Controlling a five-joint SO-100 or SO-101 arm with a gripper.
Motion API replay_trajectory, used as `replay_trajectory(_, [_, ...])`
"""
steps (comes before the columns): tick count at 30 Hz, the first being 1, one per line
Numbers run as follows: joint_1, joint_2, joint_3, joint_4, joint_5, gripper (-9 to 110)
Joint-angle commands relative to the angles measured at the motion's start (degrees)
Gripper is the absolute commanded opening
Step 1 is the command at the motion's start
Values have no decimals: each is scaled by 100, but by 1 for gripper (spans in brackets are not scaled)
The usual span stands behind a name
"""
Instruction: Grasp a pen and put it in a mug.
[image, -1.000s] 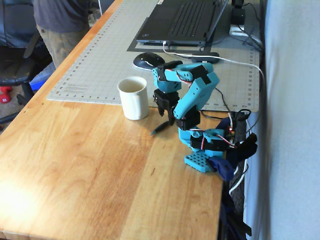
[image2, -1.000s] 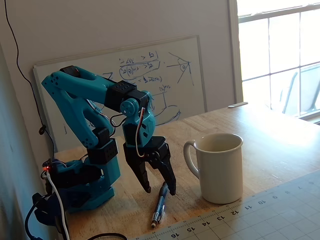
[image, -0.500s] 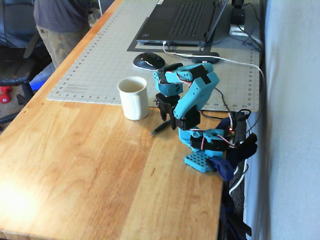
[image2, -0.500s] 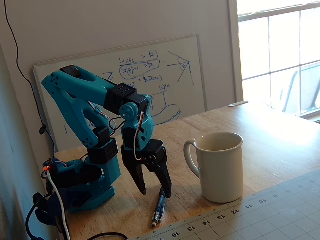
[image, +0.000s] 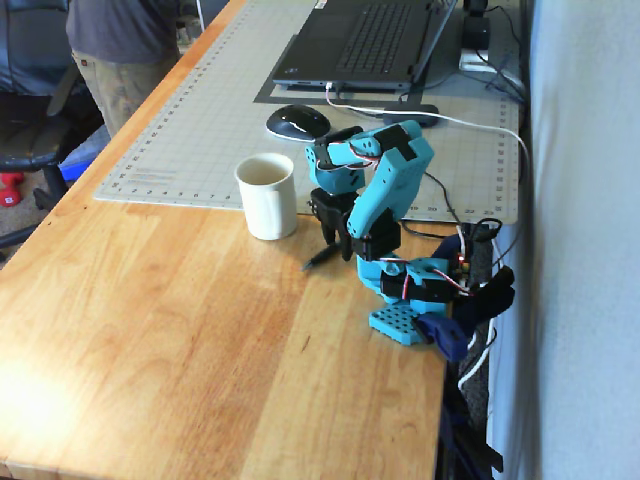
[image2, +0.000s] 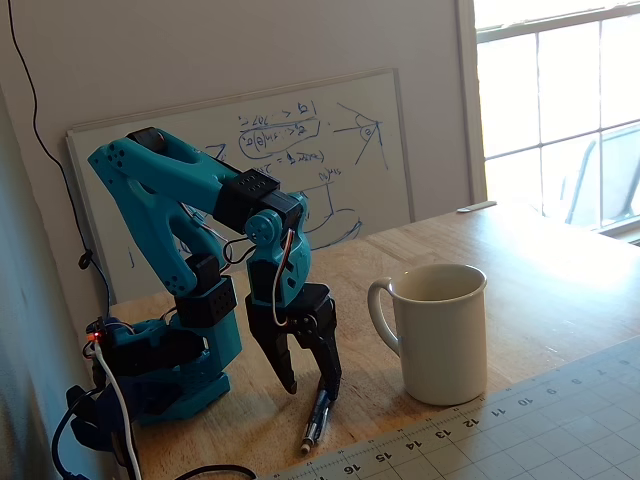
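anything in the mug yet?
The mug looks empty: only its darker inner wall shows past the rim, though the bottom is hidden in both fixed views. The pen lies on the table below the open gripper.

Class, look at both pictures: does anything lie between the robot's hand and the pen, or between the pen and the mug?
Nothing visible does. The open black hand hangs right over the thin dark pen lying on the wooden table. Only bare tabletop separates it from the cream-white ceramic mug.
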Motion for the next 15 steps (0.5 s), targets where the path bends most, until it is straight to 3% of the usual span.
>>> replay_trajectory(1, [-26,-97,0,-97,-44,11])
replay_trajectory(7, [-35,-176,53,-466,-44,3])
replay_trajectory(15, [-35,-114,53,-598,35,2])
